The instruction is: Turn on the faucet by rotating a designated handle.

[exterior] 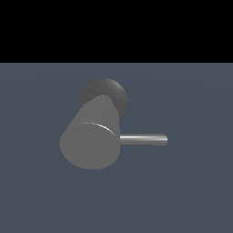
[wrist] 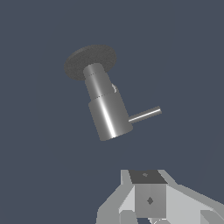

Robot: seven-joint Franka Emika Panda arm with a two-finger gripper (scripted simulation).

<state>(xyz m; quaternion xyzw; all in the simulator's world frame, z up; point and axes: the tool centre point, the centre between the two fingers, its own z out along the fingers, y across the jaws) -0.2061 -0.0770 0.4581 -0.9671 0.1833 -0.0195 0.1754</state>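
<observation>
The faucet (exterior: 93,136) is a thick matte grey cylinder with its flat round end toward the exterior view, on a darker speckled disc base (exterior: 113,91). The handle (exterior: 144,139), a thin shiny rod, sticks out of the cylinder's side toward the exterior view's right. The wrist view shows the faucet (wrist: 107,109) whole, with its base (wrist: 89,59) and its handle (wrist: 145,114). Only part of my white gripper (wrist: 151,203) shows at the wrist picture's edge, well apart from the faucet and touching nothing. Its rear part is cut off. The gripper is absent from the exterior view.
The faucet stands on a plain blue-grey floor (exterior: 191,191) that spreads out on all sides. A black band fills the area beyond the floor's far edge in the exterior view.
</observation>
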